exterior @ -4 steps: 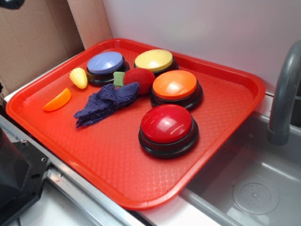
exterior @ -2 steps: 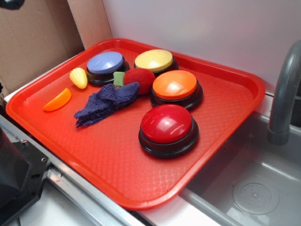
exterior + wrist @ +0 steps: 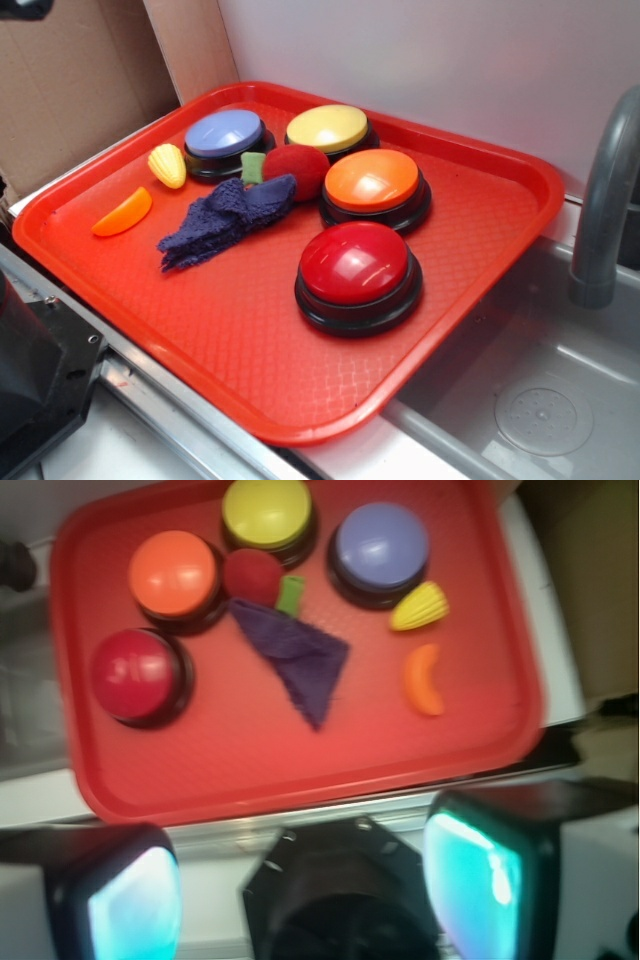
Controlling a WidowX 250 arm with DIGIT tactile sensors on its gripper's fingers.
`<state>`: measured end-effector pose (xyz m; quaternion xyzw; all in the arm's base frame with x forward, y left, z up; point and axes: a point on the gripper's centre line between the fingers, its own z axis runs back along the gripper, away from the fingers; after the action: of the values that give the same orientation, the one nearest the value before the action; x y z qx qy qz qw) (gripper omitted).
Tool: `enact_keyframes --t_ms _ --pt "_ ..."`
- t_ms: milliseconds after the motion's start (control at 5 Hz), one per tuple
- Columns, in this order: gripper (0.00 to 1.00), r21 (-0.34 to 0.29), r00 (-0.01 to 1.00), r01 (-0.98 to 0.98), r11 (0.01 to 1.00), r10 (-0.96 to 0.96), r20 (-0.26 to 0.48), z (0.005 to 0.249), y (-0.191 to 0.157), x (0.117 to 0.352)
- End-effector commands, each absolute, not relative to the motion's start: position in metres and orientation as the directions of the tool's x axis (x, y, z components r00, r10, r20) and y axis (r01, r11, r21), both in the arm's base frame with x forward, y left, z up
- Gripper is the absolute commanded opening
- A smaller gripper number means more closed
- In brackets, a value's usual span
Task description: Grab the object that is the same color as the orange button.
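My tool (image 3: 305, 885) hangs high above the near edge of the red tray (image 3: 470, 265), its two fingers (image 3: 480, 880) spread wide apart and holding nothing; in the wrist view they frame the bottom of the picture, over the worktop edge rather than over the tray. The orange slice (image 3: 123, 212) lies flat on the tray floor near one corner, apart from everything else; in the wrist view the slice (image 3: 424, 679) sits ahead of my right finger and well clear of it, curved like a crescent. Just beyond the slice is the yellow corn toy (image 3: 168, 165), which lies beside the purple button (image 3: 224, 133), close to or touching its base. The orange button (image 3: 372, 181) stands near the tray's middle, well apart from the slice, with the yellow button (image 3: 328, 128) behind it and the red button (image 3: 355, 264) in front. A red ball with a green tab (image 3: 297, 168) rests between the purple and orange buttons, touching a crumpled purple cloth (image 3: 225, 222) that spreads toward the slice without reaching it. A grey sink (image 3: 540, 400) and faucet (image 3: 605, 200) sit beside the tray. The wrist view is somewhat blurred.
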<state>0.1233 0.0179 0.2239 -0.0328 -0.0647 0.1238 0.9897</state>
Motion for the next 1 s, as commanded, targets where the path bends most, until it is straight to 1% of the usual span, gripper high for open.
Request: enact_keyframes --t_ms 0,200,600,800 --pt "1.00 -0.170 0.924 -0.297 0.939 0.328 0.195 0.187 0.064 0.140" --pt "1.00 -0.104 0.893 -0.386 0.917 0.400 0.206 0.162 0.083 0.151" --pt "1.00 -0.091 0.852 -0.474 0.876 0.482 0.202 0.111 0.106 0.167" --pt "1.00 -0.083 0.832 -0.505 0.859 0.511 0.215 0.089 0.110 0.174"
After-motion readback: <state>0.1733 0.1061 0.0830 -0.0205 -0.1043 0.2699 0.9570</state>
